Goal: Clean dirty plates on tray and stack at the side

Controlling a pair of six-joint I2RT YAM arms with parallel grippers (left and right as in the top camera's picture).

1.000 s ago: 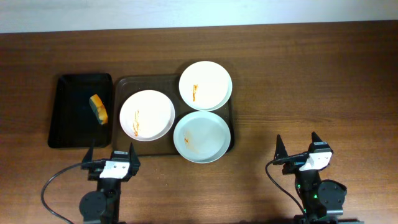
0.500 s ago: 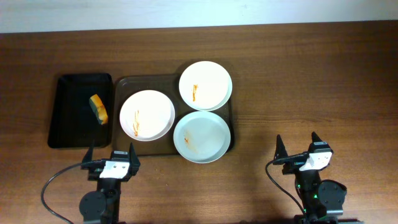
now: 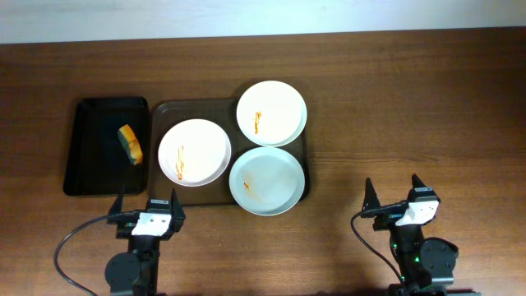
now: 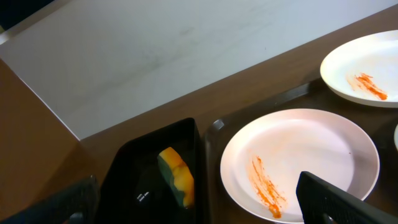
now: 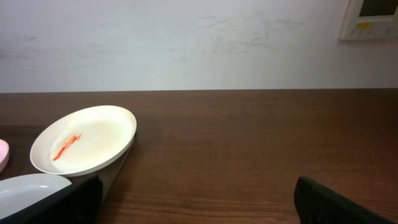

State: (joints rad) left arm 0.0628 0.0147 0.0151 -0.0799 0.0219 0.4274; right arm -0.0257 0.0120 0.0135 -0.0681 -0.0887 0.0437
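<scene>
The tray (image 3: pixel 164 108) is loaded with 3 orange-smeared white plates: the 9 o'clock plate (image 3: pixel 194 152), the 1 o'clock plate (image 3: pixel 271 113) and the 5 o'clock plate (image 3: pixel 266 181), the last 2 overhanging its rim. A sponge (image 3: pixel 130 144) is seen in the black tray (image 3: pixel 94 168), just beside at 9 o'clock. The left gripper (image 3: pixel 146 203) and right gripper (image 3: pixel 393 191) are parked toward 6 o'clock of the table (image 3: pixel 427 107), jaws spread wide, nothing gripped.

A narrow black tray (image 3: pixel 90 168) is set on the left part of a dark brown wooden desk (image 3: pixel 411 107). An orange-yellow sponge (image 3: pixel 130 144) with a dark green face is laid inside it, near its right wall. Behind the desk a pale wall (image 5: pixel 186 43) is seen, with a white panel (image 5: pixel 372 15) mounted on it.
</scene>
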